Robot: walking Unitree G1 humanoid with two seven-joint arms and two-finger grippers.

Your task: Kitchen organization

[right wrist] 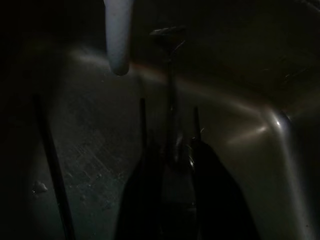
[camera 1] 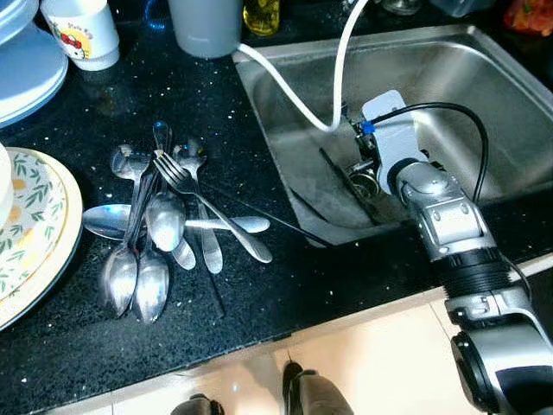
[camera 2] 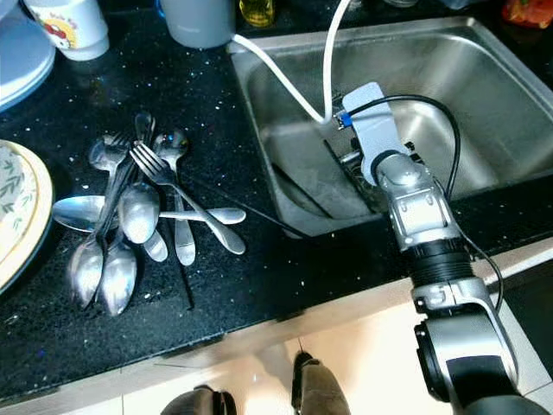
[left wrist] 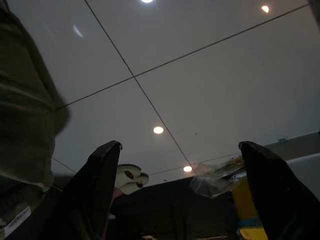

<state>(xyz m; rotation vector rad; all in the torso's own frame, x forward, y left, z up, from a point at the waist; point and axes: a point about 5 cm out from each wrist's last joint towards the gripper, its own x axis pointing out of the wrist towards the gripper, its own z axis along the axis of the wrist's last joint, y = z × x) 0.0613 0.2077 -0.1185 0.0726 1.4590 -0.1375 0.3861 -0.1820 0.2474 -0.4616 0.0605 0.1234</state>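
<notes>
Down in the stainless steel sink, a thin metal utensil is pinched between the right gripper fingers — likely a retrieval step, next lifted toward the spoon-and-fork pile beside the sink.

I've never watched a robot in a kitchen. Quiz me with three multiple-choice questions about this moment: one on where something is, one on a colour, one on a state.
1. Where does the pile of spoons and forks lie?
A. in the sink
B. on the black counter
C. on a plate

2. What colour is the hose hanging into the sink?
A. white
B. red
C. green

3. How is the left gripper?
A. shut on a spoon
B. open
C. shut on a cup

Answers: 1 B, cutlery rests on the counter beside the sink; 2 A, it shows white; 3 B, its fingers stand apart, holding nothing.
</notes>
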